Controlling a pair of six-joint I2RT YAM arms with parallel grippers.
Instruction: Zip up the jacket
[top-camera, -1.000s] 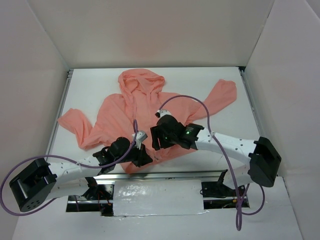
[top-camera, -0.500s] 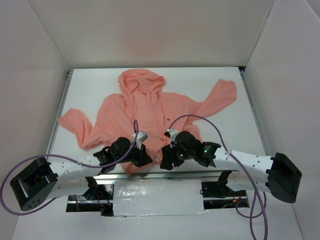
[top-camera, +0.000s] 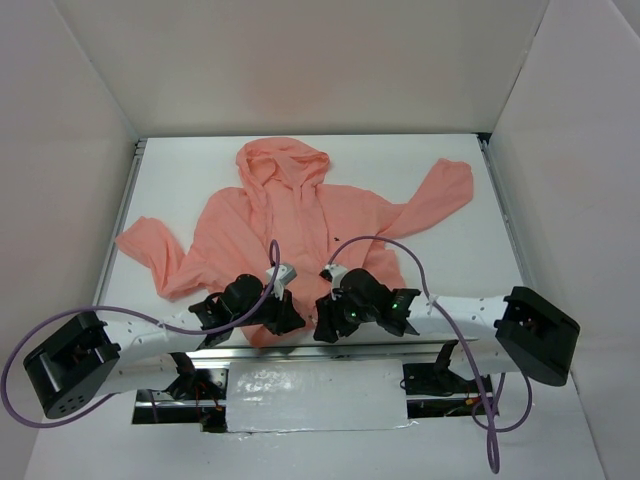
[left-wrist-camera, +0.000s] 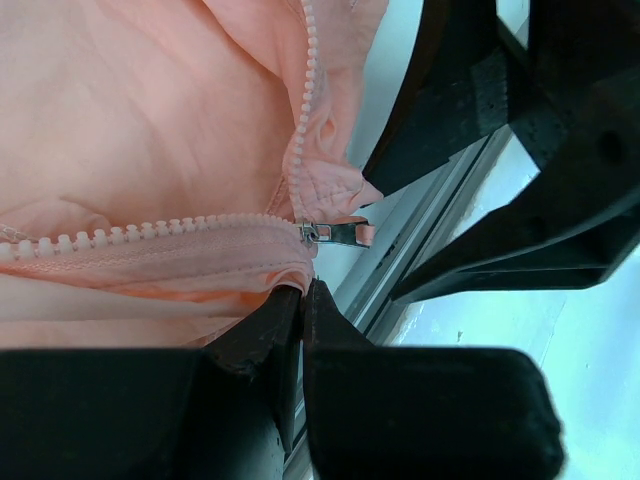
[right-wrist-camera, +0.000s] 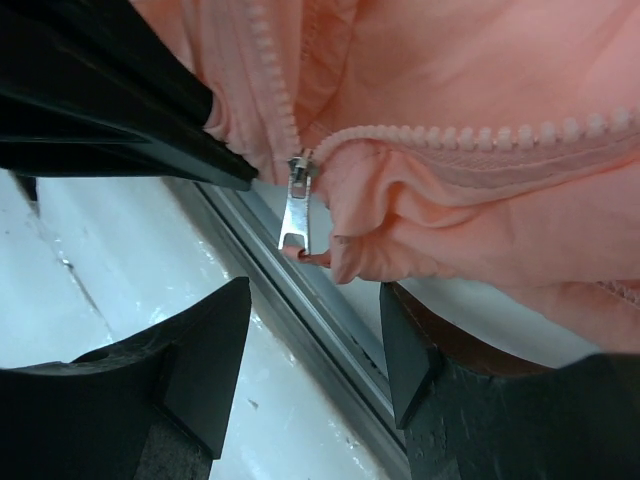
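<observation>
The salmon-pink hooded jacket (top-camera: 290, 215) lies flat on the white table, hood at the back, hem at the near edge, its front zipper open. My left gripper (top-camera: 290, 318) is shut on the hem fabric (left-wrist-camera: 200, 270) just left of the zipper's bottom end. The silver zipper pull (right-wrist-camera: 298, 208) hangs at the hem, also in the left wrist view (left-wrist-camera: 338, 233). My right gripper (top-camera: 320, 328) is open at the hem, its fingers (right-wrist-camera: 205, 335) on either side just below the pull, not touching it.
A metal rail (right-wrist-camera: 300, 320) runs along the table's near edge under the hem. White walls enclose the table on three sides. The jacket's sleeves spread to the left (top-camera: 145, 250) and the back right (top-camera: 445, 190).
My right arm has swung back from over the jacket's middle to the hem at the near edge, then shifted slightly left beside the left gripper. The left gripper has stayed put.
</observation>
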